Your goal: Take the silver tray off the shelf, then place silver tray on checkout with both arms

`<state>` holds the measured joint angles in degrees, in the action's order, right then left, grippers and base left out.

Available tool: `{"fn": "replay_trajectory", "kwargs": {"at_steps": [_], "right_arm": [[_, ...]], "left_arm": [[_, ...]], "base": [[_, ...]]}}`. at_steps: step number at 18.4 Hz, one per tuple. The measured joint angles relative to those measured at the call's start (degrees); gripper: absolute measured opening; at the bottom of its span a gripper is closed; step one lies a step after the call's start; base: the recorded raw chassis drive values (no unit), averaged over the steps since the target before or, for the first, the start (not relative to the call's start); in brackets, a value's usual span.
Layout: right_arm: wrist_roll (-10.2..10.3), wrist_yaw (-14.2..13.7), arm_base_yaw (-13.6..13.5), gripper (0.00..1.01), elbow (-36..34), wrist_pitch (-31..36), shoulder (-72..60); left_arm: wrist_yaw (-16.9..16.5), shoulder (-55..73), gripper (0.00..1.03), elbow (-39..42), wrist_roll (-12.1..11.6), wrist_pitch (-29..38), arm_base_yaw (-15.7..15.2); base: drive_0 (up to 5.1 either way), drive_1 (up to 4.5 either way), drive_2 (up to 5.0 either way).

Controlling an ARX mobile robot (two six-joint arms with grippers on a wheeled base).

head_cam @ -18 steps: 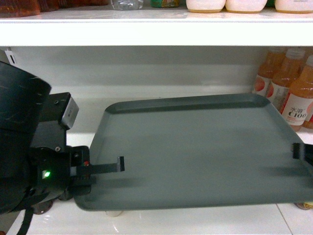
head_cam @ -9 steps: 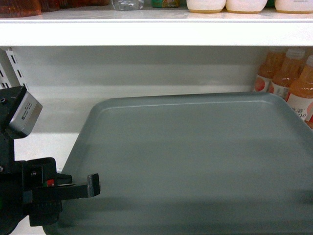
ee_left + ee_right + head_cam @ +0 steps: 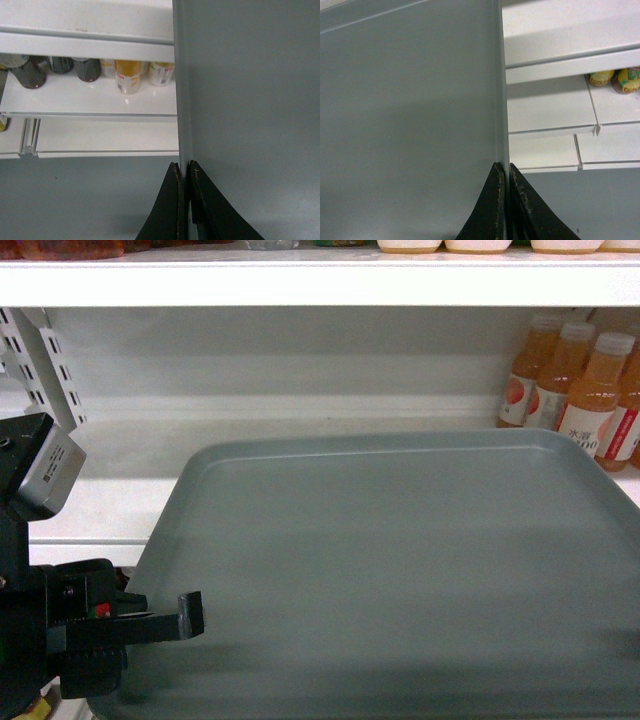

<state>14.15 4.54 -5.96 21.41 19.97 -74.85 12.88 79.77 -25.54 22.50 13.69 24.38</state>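
Observation:
The silver tray point(image 3: 400, 560) is a wide grey-green sheet that fills the lower head view, held level in front of the shelf point(image 3: 100, 500). My left gripper point(image 3: 185, 618) is shut on the tray's left rim. In the left wrist view the left gripper point(image 3: 184, 167) pinches the thin rim of the tray point(image 3: 250, 100). My right gripper point(image 3: 505, 170) is shut on the opposite rim of the tray point(image 3: 410, 100); it lies outside the head view. The checkout is out of view.
An upper shelf board point(image 3: 300, 285) runs across the top. Orange juice bottles point(image 3: 590, 400) stand at the back right. Slotted uprights point(image 3: 40, 360) rise at the left. Cans point(image 3: 127, 75) and yellow packs point(image 3: 615, 80) sit on lower shelves above a grey floor point(image 3: 75, 200).
The tray has come out from the shelf toward the camera and now fills more of the view. The right gripper has left the head view. The shelf and bottles look farther back.

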Motion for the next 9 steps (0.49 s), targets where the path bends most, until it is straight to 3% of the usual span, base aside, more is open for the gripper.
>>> {"fn": "replay_trajectory", "kwargs": {"at_steps": [9], "right_arm": [[0.0,0.0,0.0,0.03,0.0,-0.2,0.0]], "left_arm": [[0.0,0.0,0.03,0.0,0.0,-0.1,0.1]], "base": [[0.0,-4.14,4.2]]}}
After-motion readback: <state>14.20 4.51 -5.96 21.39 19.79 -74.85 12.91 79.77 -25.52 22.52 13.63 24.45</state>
